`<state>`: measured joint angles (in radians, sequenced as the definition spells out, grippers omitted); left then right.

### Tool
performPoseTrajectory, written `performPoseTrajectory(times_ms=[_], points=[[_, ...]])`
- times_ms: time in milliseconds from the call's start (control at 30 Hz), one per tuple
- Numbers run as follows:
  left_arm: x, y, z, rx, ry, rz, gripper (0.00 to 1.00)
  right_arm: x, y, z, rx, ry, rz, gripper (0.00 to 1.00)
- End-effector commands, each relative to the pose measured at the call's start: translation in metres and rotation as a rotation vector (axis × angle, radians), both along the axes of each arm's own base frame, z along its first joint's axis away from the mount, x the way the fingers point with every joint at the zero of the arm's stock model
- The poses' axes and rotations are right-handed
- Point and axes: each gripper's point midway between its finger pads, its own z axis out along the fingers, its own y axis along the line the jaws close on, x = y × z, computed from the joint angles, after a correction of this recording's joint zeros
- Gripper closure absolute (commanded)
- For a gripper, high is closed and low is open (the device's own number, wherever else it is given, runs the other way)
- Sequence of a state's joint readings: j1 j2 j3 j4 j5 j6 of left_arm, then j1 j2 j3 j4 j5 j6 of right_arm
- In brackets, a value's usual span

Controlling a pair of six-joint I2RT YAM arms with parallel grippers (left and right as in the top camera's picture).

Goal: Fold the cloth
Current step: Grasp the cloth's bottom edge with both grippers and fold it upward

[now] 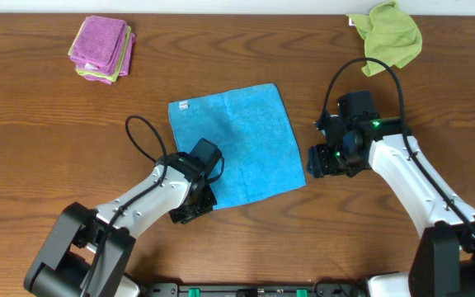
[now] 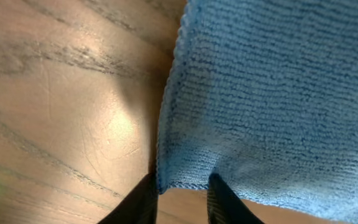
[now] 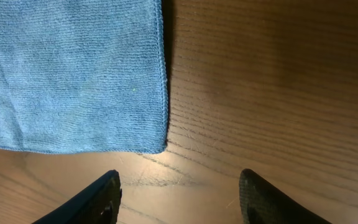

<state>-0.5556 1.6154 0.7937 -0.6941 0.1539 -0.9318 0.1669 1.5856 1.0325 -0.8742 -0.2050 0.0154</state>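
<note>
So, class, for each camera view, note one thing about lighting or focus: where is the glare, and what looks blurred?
Overhead: even light, sharp, little shadow. Left wrist: bright glare on the table, a dark shadow beside the blue cloth, fingers blurred. Right wrist: glare on the wood near the bottom, upper right dimmer.

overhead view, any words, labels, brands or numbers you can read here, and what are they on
No text can be read in any view.
White tag at the far left corner of the blue cloth: too small to read.
Pale tag at the edge of the green cloth: too small to read.
</note>
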Motion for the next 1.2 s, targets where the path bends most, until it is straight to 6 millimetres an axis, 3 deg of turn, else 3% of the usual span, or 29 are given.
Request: performPoseTrajectory(times_ms=[0,167,533,767,1000,1167], points=[[-0.01,0.012,-0.007,0.048,0.014,0.039,0.8,-0.001,0.0,0.002,-0.003,-0.005,-0.01,0.38],[-0.013,0.016,-0.01,0.06,0.018,0.037,0.94,-0.001,0.0,0.002,-0.003,-0.004,-0.01,0.39],[-0.006,0.015,-0.007,0.06,-0.006,-0.013,0.94,-0.021,0.008,0.0,0.054,0.087,-0.045,0.42],[-0.005,0.016,-0.007,0.063,-0.009,-0.02,0.94,-0.038,0.032,-0.029,0.135,0.094,-0.01,0.43],[-0.006,0.015,-0.007,0.06,-0.008,-0.036,0.94,-0.044,0.04,-0.043,0.134,0.078,0.007,0.5],[-0.006,0.015,-0.007,0.06,-0.008,-0.04,0.94,-0.037,0.038,-0.048,0.081,0.034,-0.006,0.52]])
